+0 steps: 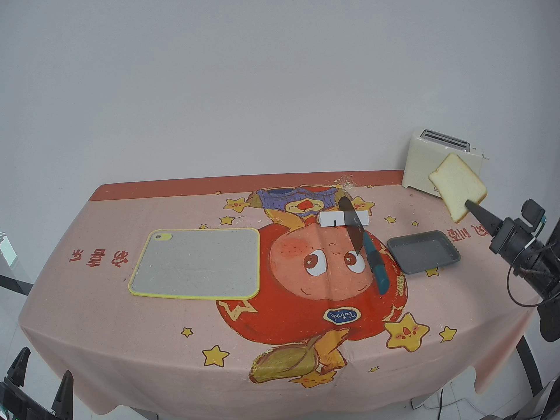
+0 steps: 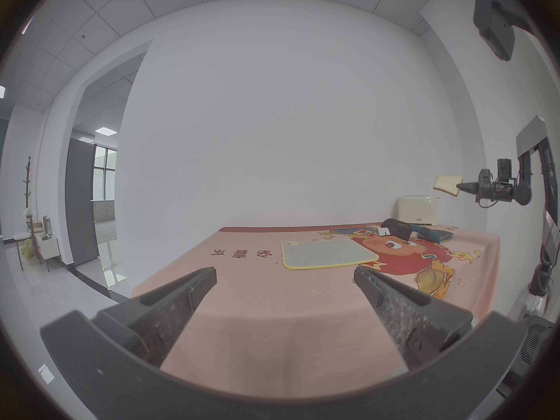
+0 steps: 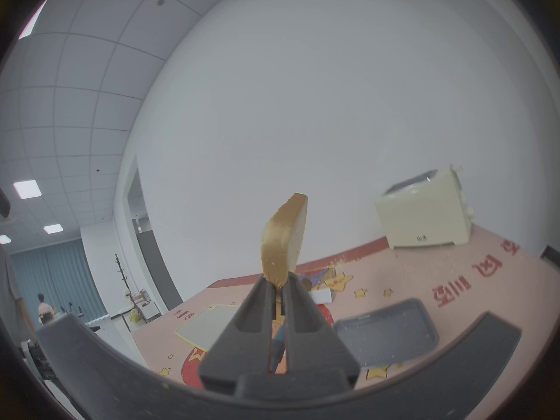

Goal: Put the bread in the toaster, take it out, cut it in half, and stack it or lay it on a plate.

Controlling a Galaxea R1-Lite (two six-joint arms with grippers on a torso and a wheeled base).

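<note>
While my right gripper (image 1: 470, 207) is clamping tight on one edge of the bread (image 1: 457, 185), aloft and tilted just before the toaster (image 1: 421, 167), I am seemingly loading it, next needing it upright over a slot (image 1: 444, 140).

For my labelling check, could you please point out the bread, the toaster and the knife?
bread (image 1: 458, 185), head view, middle of the slice's face.
toaster (image 1: 417, 167), head view, its front wall.
knife (image 1: 376, 265), head view, the blue handle.
</note>
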